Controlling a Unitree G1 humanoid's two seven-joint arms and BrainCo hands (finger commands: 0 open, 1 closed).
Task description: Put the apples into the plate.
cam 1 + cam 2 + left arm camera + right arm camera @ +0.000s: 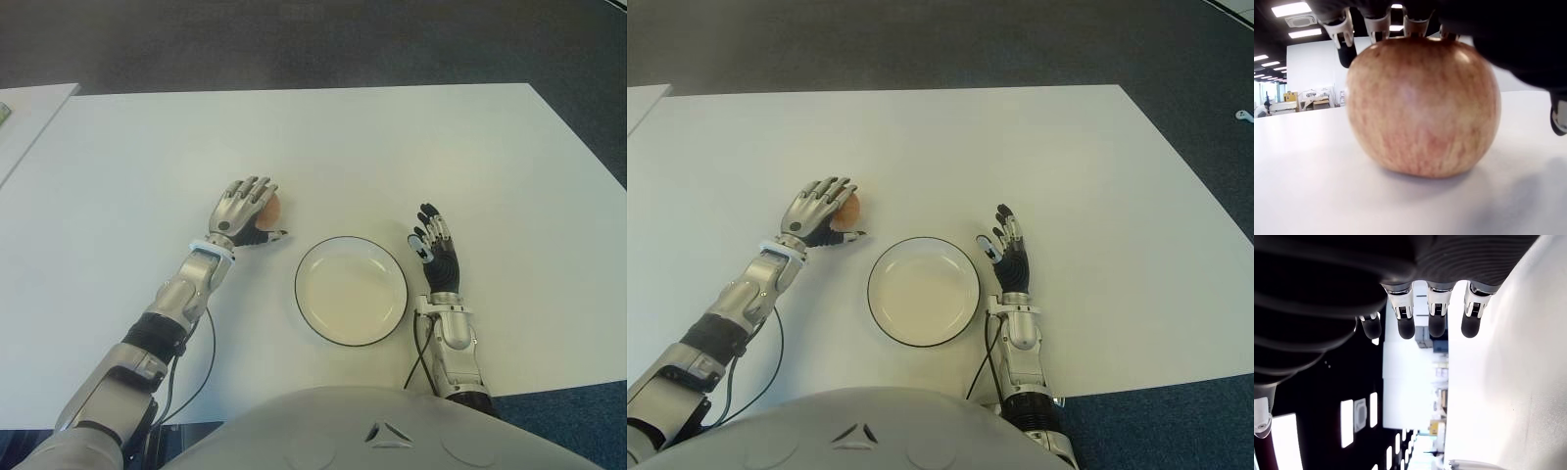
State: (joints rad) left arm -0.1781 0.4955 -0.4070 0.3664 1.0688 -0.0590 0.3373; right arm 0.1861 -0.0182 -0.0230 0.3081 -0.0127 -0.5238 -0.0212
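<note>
Our left hand (242, 211) sits over the apple (270, 208), its fingers (1377, 25) draped across the top of the fruit and the thumb showing low at one side; the apple still stands on the table (323, 147), so we see a hand laid over it, and the fingers do not clamp it. The apple is reddish yellow with faint streaks, and it lies just beyond the left edge of the plate (398, 294), near it but not touching. The plate is white with a thin dark rim and has nothing in it; it sits in front of our body at the near side of the white table. Our right hand (435, 250) shows just right of the plate, fingers straight and spread, holding nothing
</note>
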